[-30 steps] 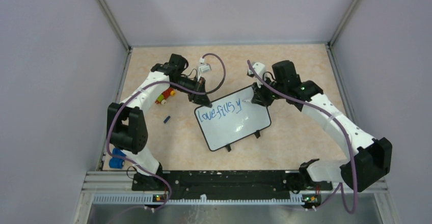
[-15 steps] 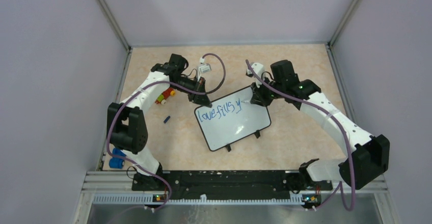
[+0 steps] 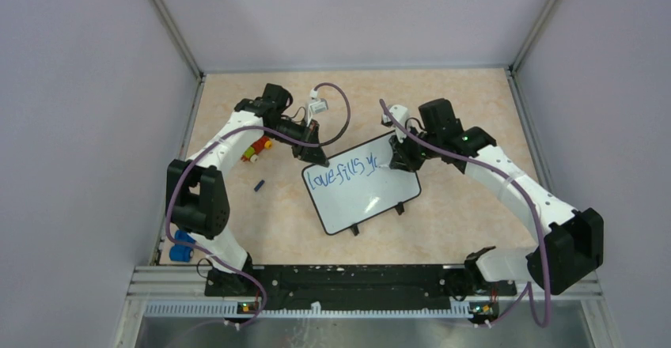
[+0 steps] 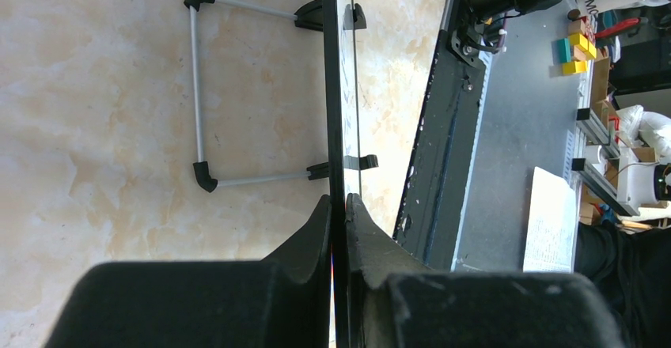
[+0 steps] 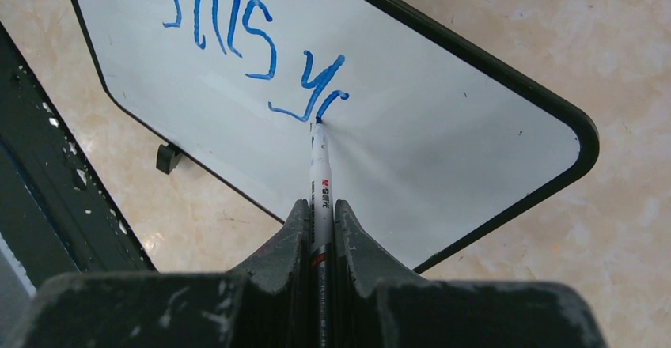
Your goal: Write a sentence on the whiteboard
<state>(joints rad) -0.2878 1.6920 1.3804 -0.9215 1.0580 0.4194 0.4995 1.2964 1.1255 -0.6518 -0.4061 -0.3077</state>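
Left jaws clench the board (image 3: 364,198) by its far-left corner; right jaws grip a pen (image 5: 320,174), tip touching the lettering's (image 3: 342,172) end.

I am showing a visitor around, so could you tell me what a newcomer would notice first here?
Blue writing reading "love fills" slants across the whiteboard at mid-table. The right fingers clamp a marker whose tip touches the board at an unfinished third word. The left fingers pinch the board's edge at its far left corner.

Bright even light, soft shadows, sharp views, slight glare on whiteboard (image 5: 411,150)
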